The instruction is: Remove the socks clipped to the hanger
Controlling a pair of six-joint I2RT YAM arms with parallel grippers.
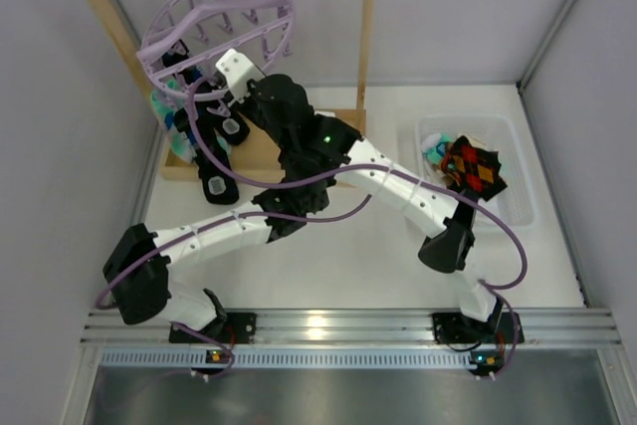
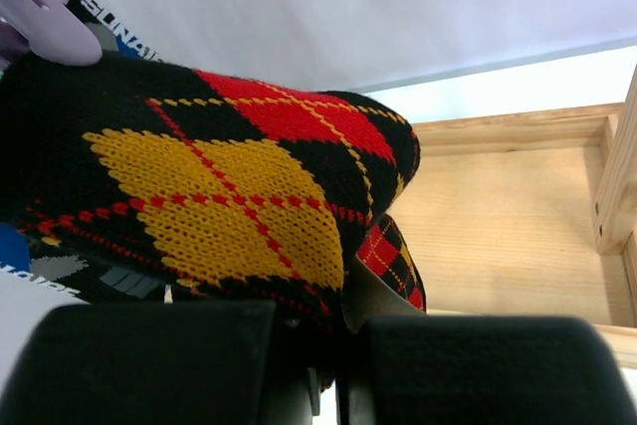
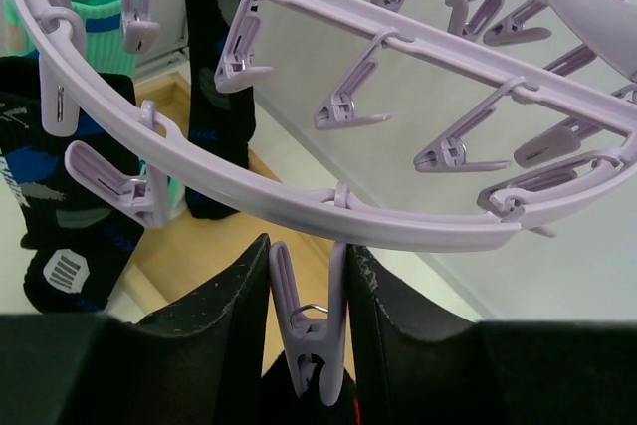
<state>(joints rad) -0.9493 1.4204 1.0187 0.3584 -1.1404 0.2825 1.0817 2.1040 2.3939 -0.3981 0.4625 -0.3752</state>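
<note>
The bin (image 1: 503, 136) holds a teal sock (image 1: 434, 153) and an argyle sock (image 1: 476, 168). The hanger (image 3: 299, 201) hangs tilted. My left gripper (image 2: 333, 345) clamps a second argyle (image 2: 229, 196), lying crosswise. My right gripper (image 3: 309, 286) pinches a clip (image 3: 309, 345).

Tilted lavender ring hanger (image 1: 219, 19) holds black and teal socks (image 1: 214, 161) clipped beneath its rim.

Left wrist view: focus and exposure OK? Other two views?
Left wrist: argyle sock knit sharp, left hand at the bottom soft and near-black, wall behind washed out. Right wrist: hanger crisp, right hand underexposed. Top external: even light, one glare spot on the metal rail.
</note>
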